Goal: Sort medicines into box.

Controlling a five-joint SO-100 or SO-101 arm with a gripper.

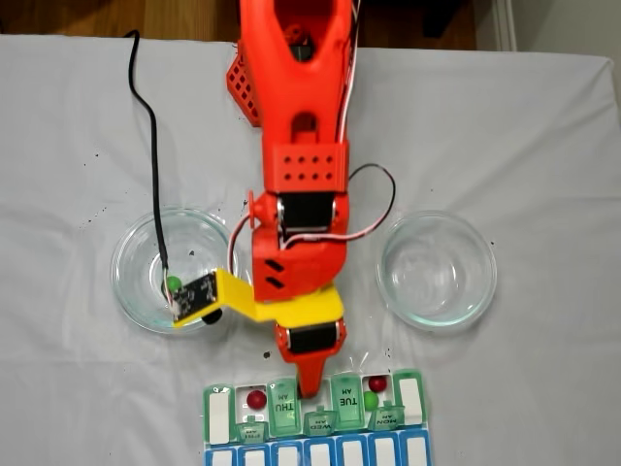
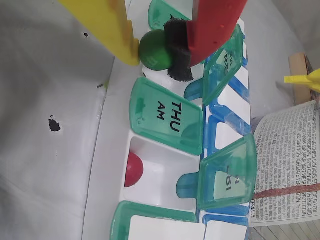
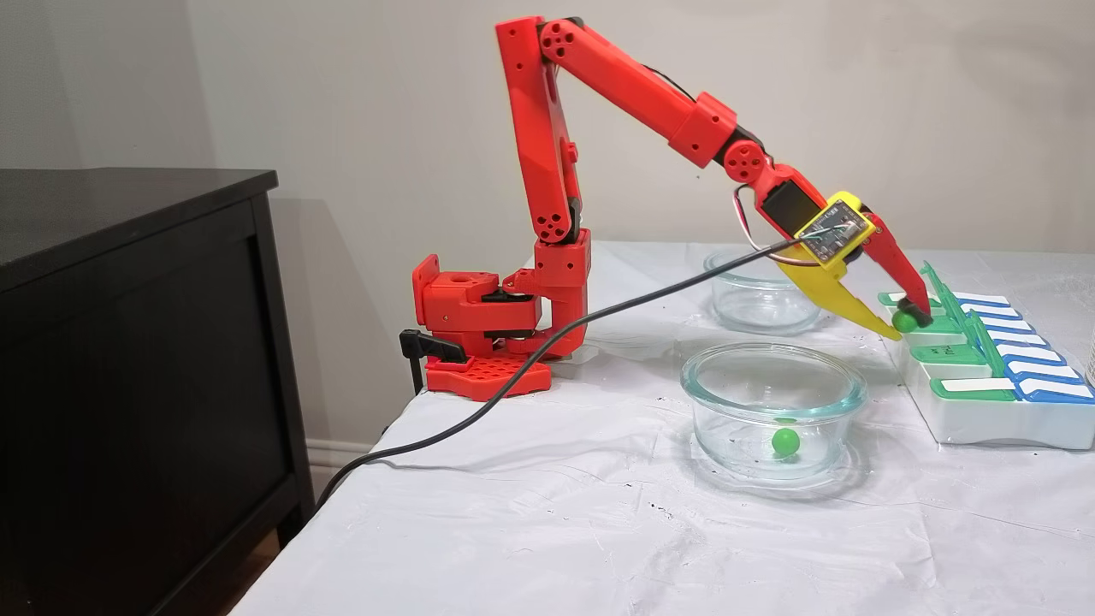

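My gripper point(image 2: 156, 49) is clamped on a green pill point(image 2: 154, 50), yellow finger one side, red finger's black pad the other, right over the pill box point(image 2: 107, 165) at its near green-lidded row. One compartment along from the THU lid point(image 2: 166, 120): a red pill point(image 2: 133, 169). Beside the box, a glass dish point(image 3: 774, 402) holds another green pill point(image 3: 785, 441).

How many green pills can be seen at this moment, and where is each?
3. One green pill is pinched in the gripper over the organizer; one lies in an open organizer compartment; one sits in a glass dish. The arm may hide others.
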